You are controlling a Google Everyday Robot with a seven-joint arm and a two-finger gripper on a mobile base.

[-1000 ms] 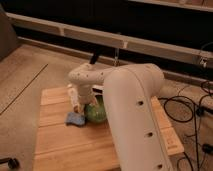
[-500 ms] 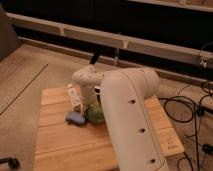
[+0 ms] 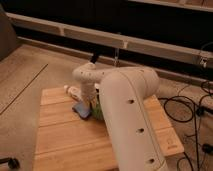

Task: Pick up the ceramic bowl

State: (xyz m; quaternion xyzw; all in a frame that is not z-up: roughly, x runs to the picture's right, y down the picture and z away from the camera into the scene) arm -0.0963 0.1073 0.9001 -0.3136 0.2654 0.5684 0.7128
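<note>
The green ceramic bowl (image 3: 97, 112) lies on the wooden table (image 3: 65, 140), mostly hidden behind my white arm (image 3: 127, 115); only a small green part shows. The flat blue sponge (image 3: 82, 109) lies just left of it, touching or nearly so. A small clear plastic bottle lies behind the sponge. My gripper (image 3: 93, 102) reaches down over the bowl, and the arm's wrist hides its fingertips.
The table's edges run at left, back and right. Black cables (image 3: 187, 107) lie on the floor to the right. A grey rail (image 3: 100, 37) runs along the dark wall behind. A black wheel (image 3: 9, 162) shows at the bottom left.
My arm has swung further forward and right over the bowl, covering more of it. The bowl and bottle have stayed roughly in place on the table, but the sponge has shifted back and turned.
</note>
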